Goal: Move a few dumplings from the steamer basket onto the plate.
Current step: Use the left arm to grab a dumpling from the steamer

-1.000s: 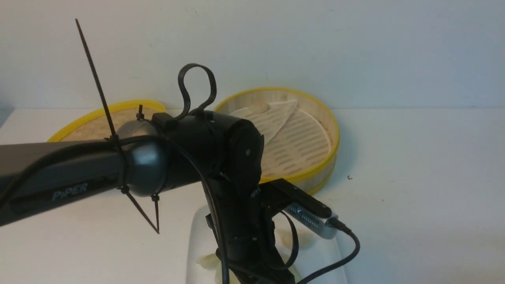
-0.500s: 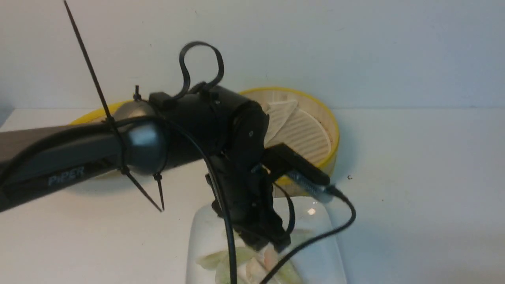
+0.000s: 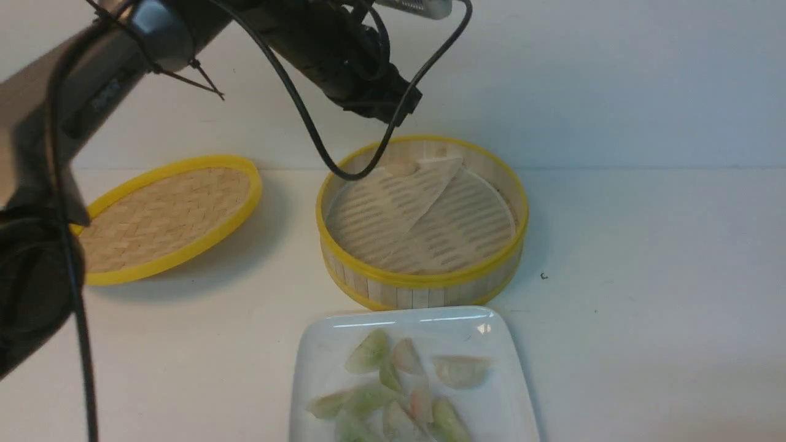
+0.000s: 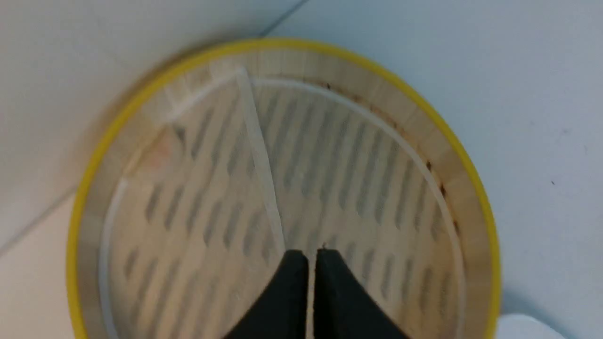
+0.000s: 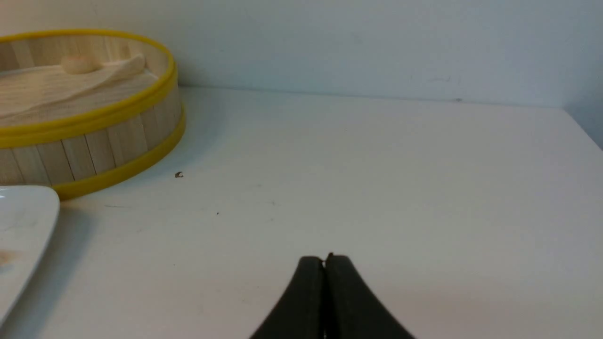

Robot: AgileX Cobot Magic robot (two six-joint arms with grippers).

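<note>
Front view, dumplings (image 3: 399, 393): pale green and pink-beige crescents lie in a loose cluster on the plate. Several touch or overlap, and one beige piece lies a little apart on the right side.
Plate (image 3: 306, 368): glossy white with rounded corners. It sits at the near edge of the surface, just in front of the steamer basket; its near side is cut off by the frame.
Steamer basket (image 3: 424, 288): round with a slat wall and yellow rims, standing open in the middle of the surface. Its slatted floor is covered by a thin white liner sheet (image 3: 405, 190) with one part folded over.
Pale lump (image 3: 400, 167): a small pinkish-beige shape at the basket's far wall by the fold. It is too blurred to tell whether it lies on or under the sheet.
Left claw (image 4: 311, 254): fingers pressed together with only a sliver between them and nothing pinched. It hangs high above the basket on the raised left arm (image 3: 92, 92).
Right claw (image 5: 324, 258): fingers pressed together and empty, low over bare surface to the right of the basket.
Lid (image 3: 166, 215): flat, woven and yellow-rimmed, lying to the left of the basket and apart from it.
Surface (image 3: 645, 276): white, with a tiny dark speck (image 3: 543, 276) just right of the basket.
</note>
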